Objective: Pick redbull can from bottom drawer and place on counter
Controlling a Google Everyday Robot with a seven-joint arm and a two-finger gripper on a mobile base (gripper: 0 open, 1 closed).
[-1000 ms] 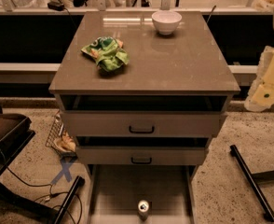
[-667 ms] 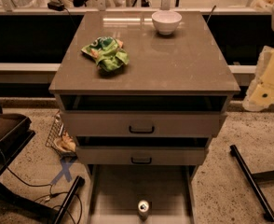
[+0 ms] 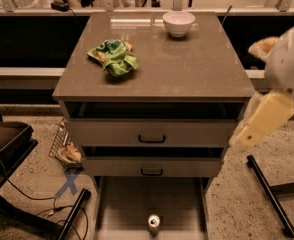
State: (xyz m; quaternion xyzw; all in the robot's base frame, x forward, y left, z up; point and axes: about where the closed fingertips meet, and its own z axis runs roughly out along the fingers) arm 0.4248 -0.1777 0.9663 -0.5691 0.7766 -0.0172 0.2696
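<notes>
The redbull can (image 3: 153,224) stands upright, silvery top up, near the front middle of the open bottom drawer (image 3: 122,204), a shallow grey tray pulled out at floor level. The counter (image 3: 197,69) is the brown-grey top of the drawer cabinet. My gripper (image 3: 239,140) is the pale end of the cream arm to the right of the cabinet. It hangs level with the upper drawers, well above and to the right of the can, and holds nothing that I can see.
A white bowl (image 3: 178,23) and a crumpled green bag (image 3: 113,57) lie on the counter. Two shut upper drawers have black handles (image 3: 152,139). A black bar (image 3: 267,194) lies on the floor at right. A dark stand (image 3: 7,139), a wire basket (image 3: 62,146) and cables are at left.
The arm has swung down and to the left, closer to the right side of the cabinet. The can, the drawers and the things on the counter have not moved.
</notes>
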